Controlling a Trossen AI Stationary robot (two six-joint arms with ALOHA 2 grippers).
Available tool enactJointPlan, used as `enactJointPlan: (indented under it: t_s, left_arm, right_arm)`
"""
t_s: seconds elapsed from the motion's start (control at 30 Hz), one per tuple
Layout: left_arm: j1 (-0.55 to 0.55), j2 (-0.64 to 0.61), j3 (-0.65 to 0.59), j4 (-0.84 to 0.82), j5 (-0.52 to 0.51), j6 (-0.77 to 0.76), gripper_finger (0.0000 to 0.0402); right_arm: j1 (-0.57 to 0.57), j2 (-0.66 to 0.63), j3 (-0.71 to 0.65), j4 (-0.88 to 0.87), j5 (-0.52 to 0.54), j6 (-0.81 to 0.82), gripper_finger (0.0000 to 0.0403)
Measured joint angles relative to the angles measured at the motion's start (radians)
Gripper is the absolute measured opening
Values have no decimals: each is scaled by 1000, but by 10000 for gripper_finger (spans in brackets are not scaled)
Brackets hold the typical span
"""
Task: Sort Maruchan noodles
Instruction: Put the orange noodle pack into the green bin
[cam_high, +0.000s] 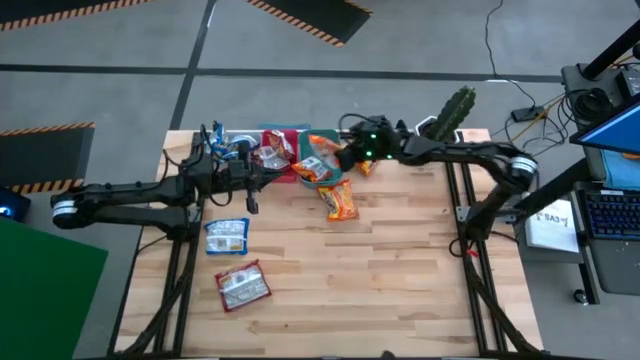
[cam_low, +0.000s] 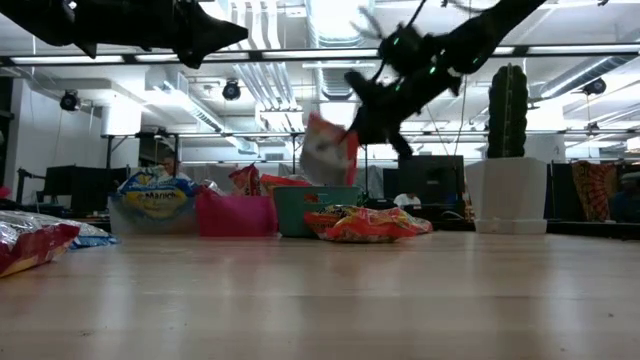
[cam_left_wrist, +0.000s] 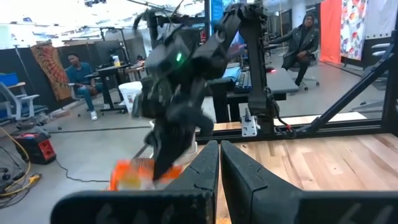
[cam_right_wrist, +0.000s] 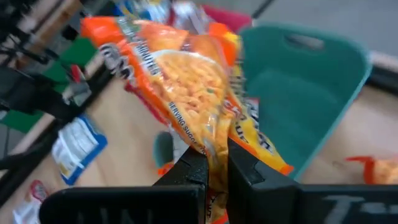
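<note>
My right gripper (cam_right_wrist: 216, 163) is shut on an orange noodle packet (cam_right_wrist: 180, 81), held up over the teal bin (cam_high: 306, 176); in the low view the packet (cam_low: 328, 150) hangs above the bin (cam_low: 300, 212). A second orange packet (cam_high: 342, 201) lies flat on the table beside the bin. A blue packet (cam_high: 227, 236) and a red packet (cam_high: 243, 286) lie flat nearer the front left. My left gripper (cam_high: 251, 190) is shut on nothing and hovers level above the table, in front of the red bin (cam_high: 284, 170). My right gripper pinches the orange packet's crinkled edge (cam_right_wrist: 217, 144) between its two fingers. The fingers slant down from the table's right side. The packet is lifted clear and tilted, reaching out past the fingertips above the teal bin.
A clear bin (cam_low: 155, 208) with blue packets and the red bin (cam_low: 235, 214) with red packets stand left of the teal one along the far edge. A cactus in a white pot (cam_low: 507, 190) stands at the far right. The near half of the table (cam_high: 380, 290) is mostly bare wood.
</note>
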Motion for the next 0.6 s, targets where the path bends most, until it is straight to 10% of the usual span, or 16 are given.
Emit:
enactJointPlan:
  t_s: [0.37,0.6]
  left_arm:
    - [0,0,0,-6,0,-16,0]
    - [0,0,0,-20,1,-24,0]
  right_arm:
    - [-7,291,240,-192,-28,4,17]
    - [3,356,334,-316,-8,0,92]
